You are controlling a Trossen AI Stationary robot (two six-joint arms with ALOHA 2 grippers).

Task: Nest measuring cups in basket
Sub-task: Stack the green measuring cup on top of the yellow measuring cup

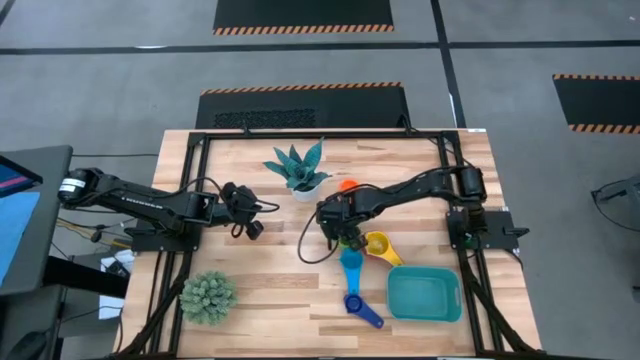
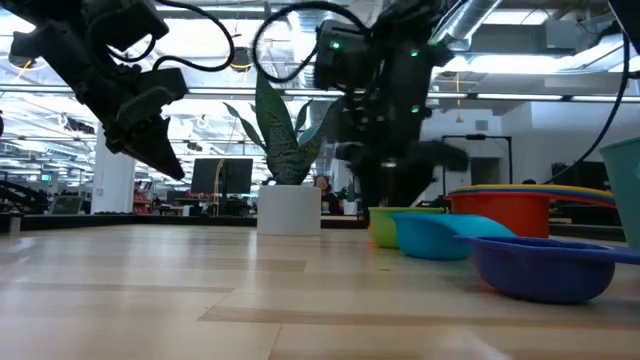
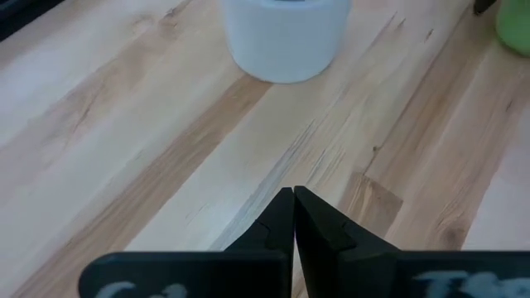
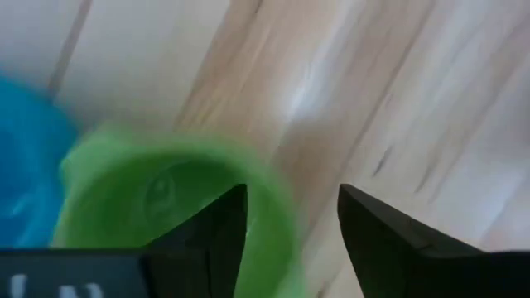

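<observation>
My right gripper is open and low over the green cup, pointing down. One finger stands inside the cup's rim and the other outside it, with a gap on both sides. The light blue cup, yellow cup and blue cup lie on the table close by. The orange cup sits farther back. The teal basket stands near the table's near right corner. My left gripper is shut and hangs above the table, left of centre.
A spiky plant in a white pot stands behind the cups, between both grippers. A round green plant sits at the near left. A black frame runs along the table's sides. Bare wood lies in the table's middle.
</observation>
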